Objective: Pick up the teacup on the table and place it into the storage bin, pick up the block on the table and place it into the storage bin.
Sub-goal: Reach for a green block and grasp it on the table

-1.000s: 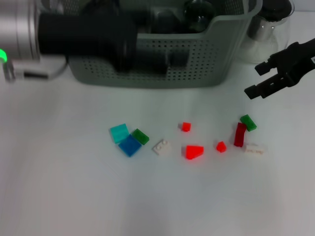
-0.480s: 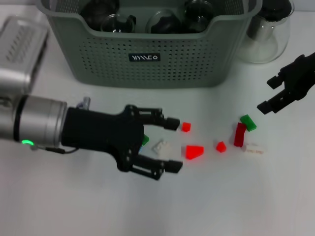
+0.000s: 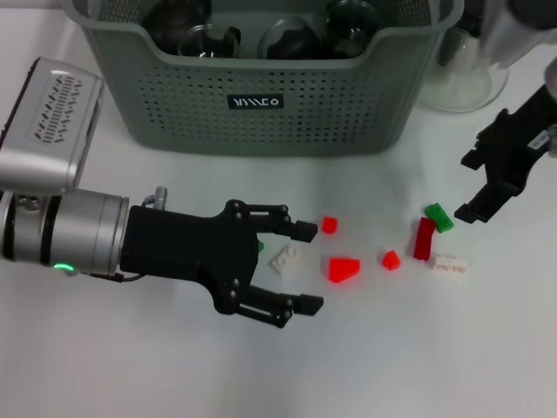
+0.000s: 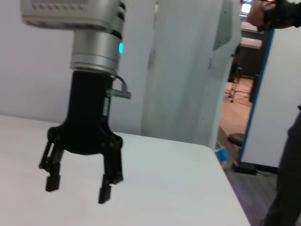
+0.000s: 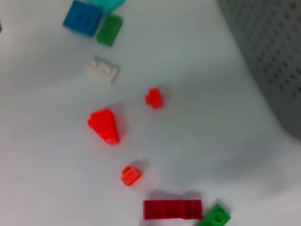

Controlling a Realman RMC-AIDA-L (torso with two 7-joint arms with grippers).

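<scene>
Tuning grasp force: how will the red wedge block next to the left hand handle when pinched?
The red wedge block looks like rigid plastic, so probably stiff and light. Its sloped face may let fingers slip unless the open left hand pinches flat sides. Resting flat, it seems unlikely to roll.

Left pincer (image 3: 303, 268) is moved off the storage bin (image 3: 261, 96), where it was blurred a second ago, and is brought low over the counter (image 3: 130, 366), jaws spread around the white block (image 3: 285, 259). Blue and teal blocks are now hidden beneath it. Right pincer (image 3: 471, 187) is shifted slightly rightward and down, near the green block (image 3: 439, 217).
</scene>
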